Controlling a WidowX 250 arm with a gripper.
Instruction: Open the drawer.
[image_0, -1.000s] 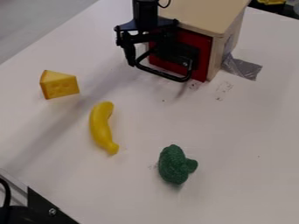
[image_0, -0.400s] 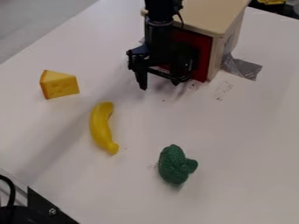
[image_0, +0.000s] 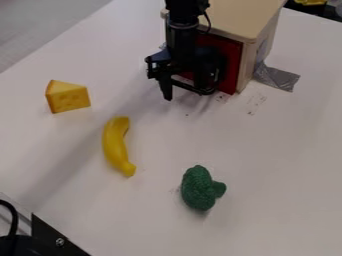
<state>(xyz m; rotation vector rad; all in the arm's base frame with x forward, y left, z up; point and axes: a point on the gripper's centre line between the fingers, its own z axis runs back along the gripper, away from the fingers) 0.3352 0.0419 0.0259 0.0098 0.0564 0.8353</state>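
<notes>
nearest us, in the lower left corner, we see a black plate (image_0: 50, 232) with a bolt (image_0: 60, 242) in it, and a black cable (image_0: 13, 220) curving down beside it. past that spreads the white table (image_0: 280, 175), where we find the green toy broccoli (image_0: 199, 190) lying with its stub toward the right. a little farther and to its left, we have the yellow banana (image_0: 116, 146), curved and lying lengthwise, its stem end toward us. beyond it, farther left, sits the yellow cheese wedge (image_0: 67, 97).

farther back, we see the black gripper (image_0: 186, 94) hanging down in front of the drawer, its two fingers spread, right at the dark handle (image_0: 190, 87). whether they touch the handle we cannot tell. the handle juts out from the red drawer front (image_0: 231, 62), which sits in the face of the pale wooden box (image_0: 240, 17); we see the arm (image_0: 182, 32) hiding part of both. to the right of the box, we notice grey tape (image_0: 279, 78) between its side and the table, and dark smudges (image_0: 256, 101) nearer us. at the far left, we see grey floor (image_0: 40, 25).
</notes>
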